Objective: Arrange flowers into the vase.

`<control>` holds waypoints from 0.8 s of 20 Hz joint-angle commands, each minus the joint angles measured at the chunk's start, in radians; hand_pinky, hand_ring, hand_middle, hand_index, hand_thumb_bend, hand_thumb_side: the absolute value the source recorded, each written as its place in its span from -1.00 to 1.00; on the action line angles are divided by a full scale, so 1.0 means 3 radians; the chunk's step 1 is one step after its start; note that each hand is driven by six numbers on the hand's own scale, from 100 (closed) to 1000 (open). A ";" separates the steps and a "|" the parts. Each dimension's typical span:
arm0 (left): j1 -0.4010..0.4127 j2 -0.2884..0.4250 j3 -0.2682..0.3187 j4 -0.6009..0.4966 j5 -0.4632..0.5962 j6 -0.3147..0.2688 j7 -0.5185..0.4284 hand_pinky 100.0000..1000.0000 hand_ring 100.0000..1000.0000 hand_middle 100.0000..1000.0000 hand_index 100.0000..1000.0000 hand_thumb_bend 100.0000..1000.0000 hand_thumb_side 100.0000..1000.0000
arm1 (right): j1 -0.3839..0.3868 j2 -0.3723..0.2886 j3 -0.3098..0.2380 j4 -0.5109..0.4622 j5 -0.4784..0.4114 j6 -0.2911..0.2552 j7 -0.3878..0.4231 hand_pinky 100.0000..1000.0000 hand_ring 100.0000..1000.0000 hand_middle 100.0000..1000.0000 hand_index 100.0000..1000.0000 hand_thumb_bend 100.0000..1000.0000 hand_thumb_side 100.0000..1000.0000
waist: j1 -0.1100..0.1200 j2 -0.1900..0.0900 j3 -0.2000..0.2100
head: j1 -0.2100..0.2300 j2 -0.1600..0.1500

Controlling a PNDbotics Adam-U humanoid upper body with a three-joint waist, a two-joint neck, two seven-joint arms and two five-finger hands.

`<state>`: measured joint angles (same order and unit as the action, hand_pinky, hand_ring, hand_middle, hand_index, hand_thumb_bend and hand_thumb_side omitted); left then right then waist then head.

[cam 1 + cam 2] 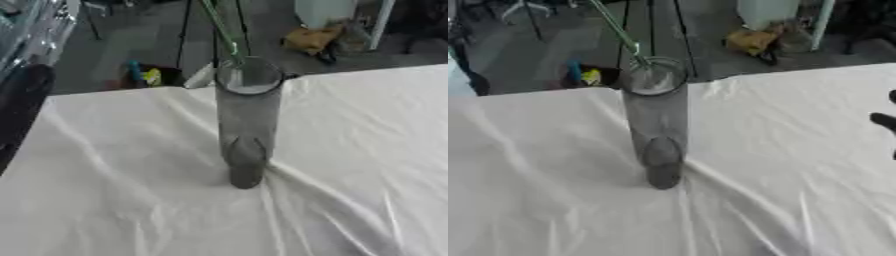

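At centre of white-draped tabletop (105, 200): upright glass vase (248, 125), green stem (220, 30) at its mouth; right robot hand (885, 121) state indiscernible; lower stems vertically.

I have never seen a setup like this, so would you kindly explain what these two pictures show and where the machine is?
Both pictures come from one stereo camera in a humanoid robot's head, looking down: its left eye and right eye, same moment. A white cloth covers the table. On it stands a tall clear vase, upright, with a green stem at its mouth, leaning up and away. The dark shape at the left edge is the robot's left arm; its hand is not visible. At the right edge, dark fingertips of the right hand peek in, holding nothing visible.
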<state>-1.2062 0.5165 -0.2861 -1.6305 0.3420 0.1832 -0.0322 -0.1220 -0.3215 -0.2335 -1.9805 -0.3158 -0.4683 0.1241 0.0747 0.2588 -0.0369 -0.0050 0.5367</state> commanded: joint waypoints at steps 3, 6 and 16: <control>-0.0040 0.0015 -0.0015 -0.0035 -0.0046 -0.0021 -0.0036 -1.00 -1.00 -1.00 -0.41 -1.00 0.09 | -0.0010 -0.0069 -0.0009 -0.0065 -0.0024 -0.0014 -0.0001 0.52 0.79 -0.51 -0.14 -1.00 1.00 | 0.0008 -0.0100 -0.0003 | 0.0011 0.0017; -0.0041 0.0009 -0.0017 -0.0028 -0.0062 -0.0035 -0.0041 -1.00 -1.00 -1.00 -0.41 -1.00 0.09 | -0.0013 -0.0065 -0.0006 -0.0065 -0.0020 -0.0016 0.0002 0.52 0.79 -0.51 -0.14 -1.00 1.00 | 0.0006 -0.0094 -0.0005 | 0.0016 0.0016; -0.0033 0.0006 -0.0044 -0.0022 -0.0116 -0.0088 -0.0058 -1.00 -1.00 -1.00 -0.41 -1.00 0.11 | -0.0017 -0.0057 -0.0003 -0.0065 -0.0003 -0.0016 0.0003 0.52 0.80 -0.51 -0.14 -1.00 1.00 | 0.0012 -0.0078 -0.0014 | 0.0028 -0.0001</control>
<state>-1.1984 0.5083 -0.3042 -1.6299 0.3132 0.1631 -0.0504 -0.1223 -0.3215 -0.2332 -1.9805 -0.3161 -0.4710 0.1264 0.0747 0.2588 -0.0408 -0.0007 0.5365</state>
